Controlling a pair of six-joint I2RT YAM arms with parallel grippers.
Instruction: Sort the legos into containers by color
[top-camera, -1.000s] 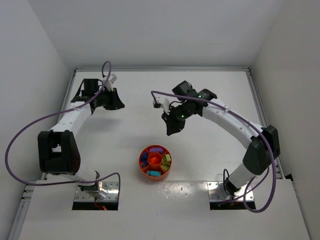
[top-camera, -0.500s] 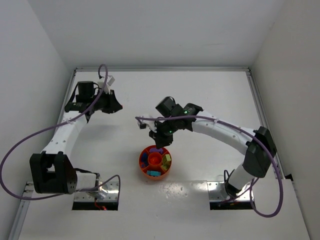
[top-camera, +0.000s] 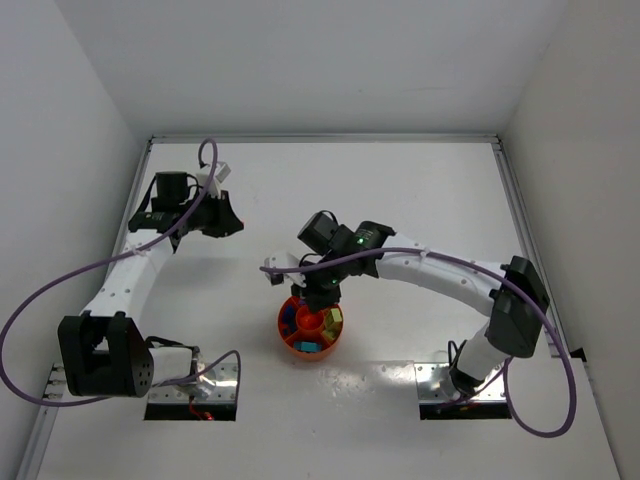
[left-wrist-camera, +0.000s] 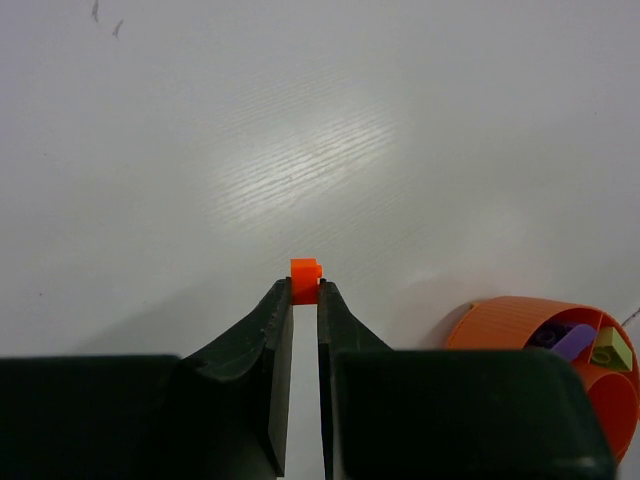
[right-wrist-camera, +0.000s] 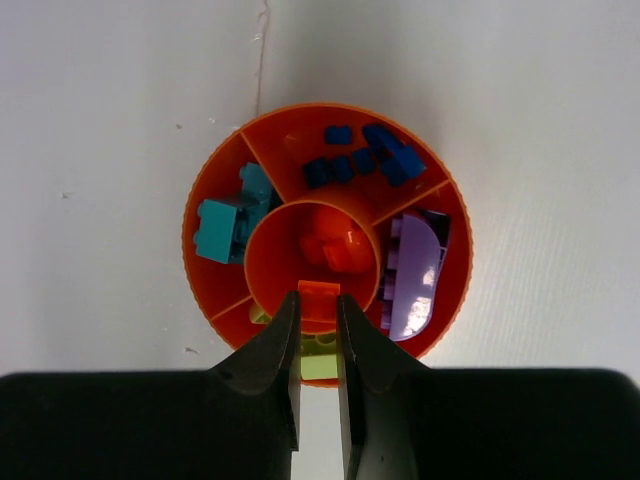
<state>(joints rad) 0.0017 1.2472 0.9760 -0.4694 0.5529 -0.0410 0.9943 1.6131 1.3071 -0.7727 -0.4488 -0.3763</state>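
Tray (left-wrist-camera: 505, 322) sat near-centre on worktop (top-camera: 420, 190): teal bricks (right-wrist-camera: 218, 228) in near wedge, blue bricks (right-wrist-camera: 365, 158) left, purple bricks (right-wrist-camera: 415, 275) far. R gripper (right-wrist-camera: 319, 300) hung over right rim of centre cup (right-wrist-camera: 268, 262), clamped on orange-red brick (right-wrist-camera: 319, 291). Farther back, left side, L gripper (left-wrist-camera: 306, 292) pinched 2nd orange-red brick (left-wrist-camera: 305, 272) at its tips, well apart from tray.

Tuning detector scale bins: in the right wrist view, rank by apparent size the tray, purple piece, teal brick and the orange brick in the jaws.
1. round tray
2. purple piece
3. teal brick
4. orange brick, held in the right gripper. It is nearest the camera and still looks smallest.
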